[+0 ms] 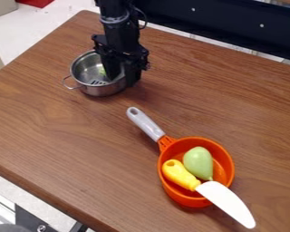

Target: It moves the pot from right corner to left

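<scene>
Camera view: one gripper hung at the right rim of one metal pot, toward the table's upper-left corner. Could not tell whether the jaws were released or clenched. One loop handle showed on the pot; one small green item lay inside. Lower right: one orange pan, holding one green pear and one yellow-handled knife, blade past the rim.

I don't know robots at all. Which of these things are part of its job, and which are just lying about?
Part of the job:
- steel pot, something small and green inside
- gripper, at the pot's rim

Just lying about:
- orange pan
- green pear-shaped item, in the pan
- yellow-handled knife, blade over the pan's rim
</scene>
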Controlling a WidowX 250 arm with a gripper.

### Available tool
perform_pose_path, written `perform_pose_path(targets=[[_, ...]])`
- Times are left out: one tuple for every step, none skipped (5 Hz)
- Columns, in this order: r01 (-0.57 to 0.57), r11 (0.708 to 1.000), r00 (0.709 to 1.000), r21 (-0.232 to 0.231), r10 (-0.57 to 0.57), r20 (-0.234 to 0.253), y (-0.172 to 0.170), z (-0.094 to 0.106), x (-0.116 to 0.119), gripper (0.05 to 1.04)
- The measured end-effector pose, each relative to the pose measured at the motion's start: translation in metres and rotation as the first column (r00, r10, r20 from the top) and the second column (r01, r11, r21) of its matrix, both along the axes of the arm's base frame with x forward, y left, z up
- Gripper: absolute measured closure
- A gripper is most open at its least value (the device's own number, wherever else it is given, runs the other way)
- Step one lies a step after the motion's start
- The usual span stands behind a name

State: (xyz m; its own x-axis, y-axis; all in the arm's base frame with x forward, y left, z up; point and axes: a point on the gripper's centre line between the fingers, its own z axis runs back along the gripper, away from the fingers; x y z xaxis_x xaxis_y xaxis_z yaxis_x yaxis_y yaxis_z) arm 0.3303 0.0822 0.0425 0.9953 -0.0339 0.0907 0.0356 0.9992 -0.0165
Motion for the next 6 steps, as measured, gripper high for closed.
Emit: perform_pose_path(targets=[[-0.013,1.0,1.0,0.009,0.013,0.009,-0.003,0.0,0.003,0.093],[-0.027,0.999,1.0,0.016,0.027,-0.013,-0.01,0.0,0.001,0.084],[-0.041,0.999,0.999,0.001,0.041,-0.02,-0.02,0.018,0.012,0.084],[-0.075,0.997,0.997,-0.007,0.075,-0.037,-0.029,0.027,0.016,0.084],[-0.088,0.996,0.996,-0.003,0.088,0.006,-0.039,0.046,0.018,0.084],[-0.089,0.996,0.996,-0.003,0.089,0.003,-0.056,0.049,0.018,0.084]])
